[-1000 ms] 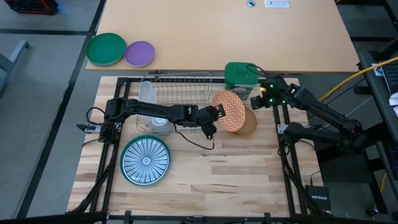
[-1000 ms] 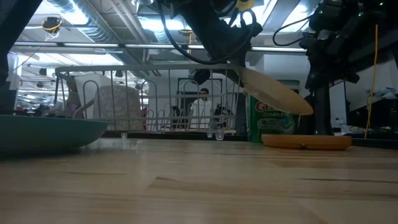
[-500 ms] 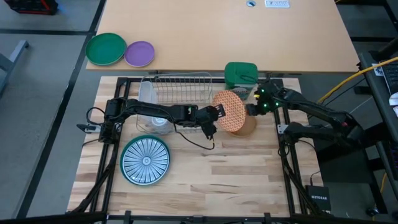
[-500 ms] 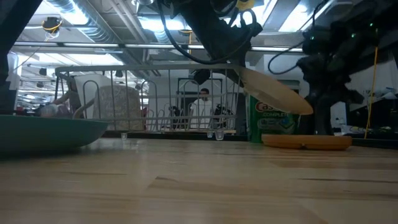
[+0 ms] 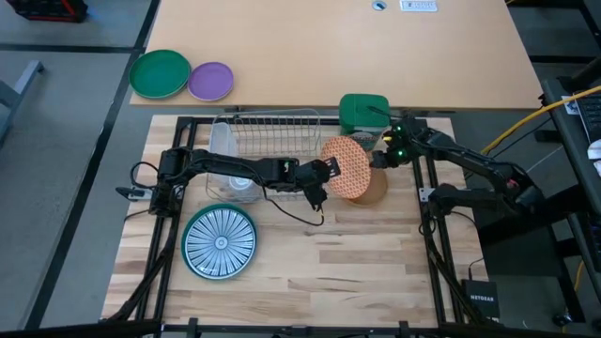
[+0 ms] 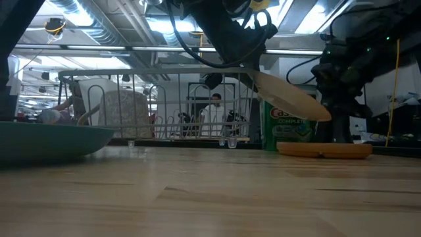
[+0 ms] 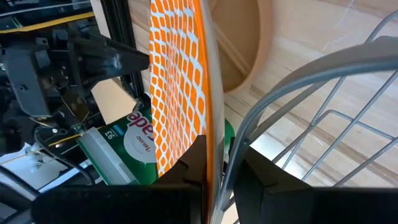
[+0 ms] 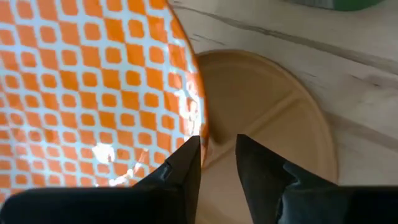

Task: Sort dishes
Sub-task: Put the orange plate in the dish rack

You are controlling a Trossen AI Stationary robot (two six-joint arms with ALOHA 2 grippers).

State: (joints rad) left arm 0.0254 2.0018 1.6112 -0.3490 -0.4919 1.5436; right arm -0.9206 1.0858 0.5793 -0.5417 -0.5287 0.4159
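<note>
My left gripper (image 5: 326, 175) reaches in from the table's left and is shut on an orange-and-white checked plate (image 5: 347, 167). That plate hangs tilted over a brown plate (image 5: 374, 189), which lies flat on the table. My right gripper (image 5: 379, 159) is at the checked plate's right edge. Its fingers are open, and the rim (image 8: 202, 127) is just off one fingertip. Whether it touches the rim, I cannot tell. A teal-and-white striped plate (image 5: 219, 241) lies flat near the front left. My left gripper pinches the checked plate's rim (image 7: 211, 146) on the side toward the table's left, one finger on the patterned face and one on the underside. The fingers come from the left, slanting down. The plate is lifted clear, its free edge (image 6: 322, 115) dipping toward the brown plate (image 6: 323, 150).
A wire dish rack (image 5: 268, 139) with pale dishes stands behind my left arm. A green canister (image 5: 364, 113) is just beyond the plates. A green plate (image 5: 160, 73) and a purple plate (image 5: 211, 81) lie on the far table. Bare wood lies toward the near edge.
My right gripper has come down and toward the table's left, from beside the green canister to the checked plate's right edge, tipping further downward. My left gripper and the checked plate have kept still.
</note>
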